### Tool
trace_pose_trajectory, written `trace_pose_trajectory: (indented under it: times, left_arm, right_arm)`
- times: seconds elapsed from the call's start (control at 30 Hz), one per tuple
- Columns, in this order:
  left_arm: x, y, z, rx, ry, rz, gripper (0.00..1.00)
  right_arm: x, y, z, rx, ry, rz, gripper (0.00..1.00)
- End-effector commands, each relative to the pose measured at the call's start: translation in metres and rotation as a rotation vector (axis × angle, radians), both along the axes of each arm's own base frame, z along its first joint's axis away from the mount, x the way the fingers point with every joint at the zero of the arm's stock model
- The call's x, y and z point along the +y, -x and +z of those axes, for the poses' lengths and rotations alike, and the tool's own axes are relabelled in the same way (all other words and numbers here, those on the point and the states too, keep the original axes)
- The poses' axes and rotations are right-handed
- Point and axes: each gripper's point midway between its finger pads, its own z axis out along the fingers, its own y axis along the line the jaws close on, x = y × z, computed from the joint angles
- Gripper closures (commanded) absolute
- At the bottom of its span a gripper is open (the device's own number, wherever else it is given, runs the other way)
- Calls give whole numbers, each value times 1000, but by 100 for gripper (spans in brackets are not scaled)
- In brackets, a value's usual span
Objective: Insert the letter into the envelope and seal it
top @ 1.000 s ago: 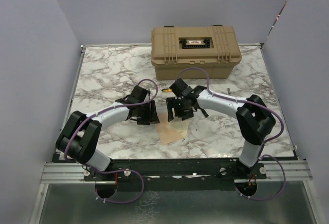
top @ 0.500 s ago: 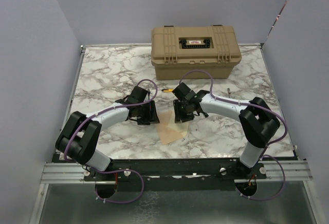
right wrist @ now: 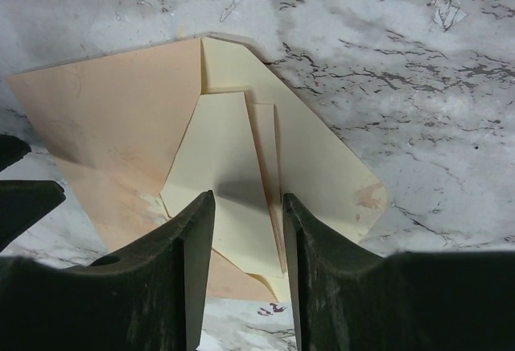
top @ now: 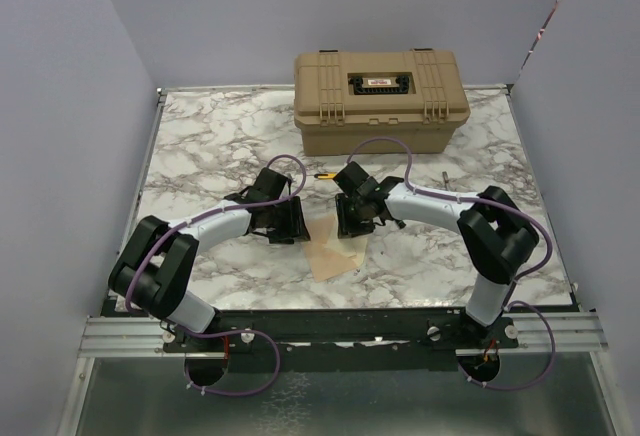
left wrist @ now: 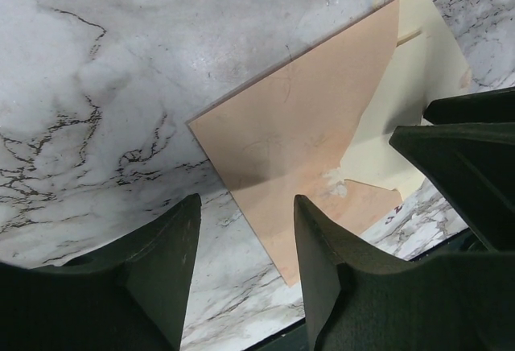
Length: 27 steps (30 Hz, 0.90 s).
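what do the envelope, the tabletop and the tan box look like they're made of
Envelope: matte paper, peach outside, pale yellow inside, with sharp creases. Tabletop: marble-look surface, grey veins on white; possibly a printed laminate. Box: likely moulded plastic, matte tan, with ribs and latches.

Lit softly and evenly from overhead, leaving only faint shadows on the pale marble surface. Sharp across the top view. Up close, dark and slightly blurred at the left claw and right claw, with a soft grey shadow on the envelope just ahead of the right claw.
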Motion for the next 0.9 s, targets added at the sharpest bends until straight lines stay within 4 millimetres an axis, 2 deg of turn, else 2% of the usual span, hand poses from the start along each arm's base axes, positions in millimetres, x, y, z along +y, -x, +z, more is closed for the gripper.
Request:
trace_pose_trajectory:
  times: [0.0,0.13,0.27,0.5,0.7,0.87]
  left_arm:
    - [17,30,-31,129,-78,-8,48]
    - [14,31,-30,134,-63,-14,50]
    - [11,32,-30,138,-44,-14,52]
    - [10,33,-32,146,-37,-13,53]
    - [11,32,-34,144,-41,-10,53]
    - [11,29,-34,133,-48,-7,53]
  right_arm:
    - [-4,-1,-12,5,34,-1,56]
    - [10,8,-13,45,-47,25,60]
    - [23,13,-9,69,-128,43,67]
    - [39,16,-11,89,-203,82,70]
    - [49,19,-11,97,-256,125,70]
    - [44,16,-4,72,-238,114,66]
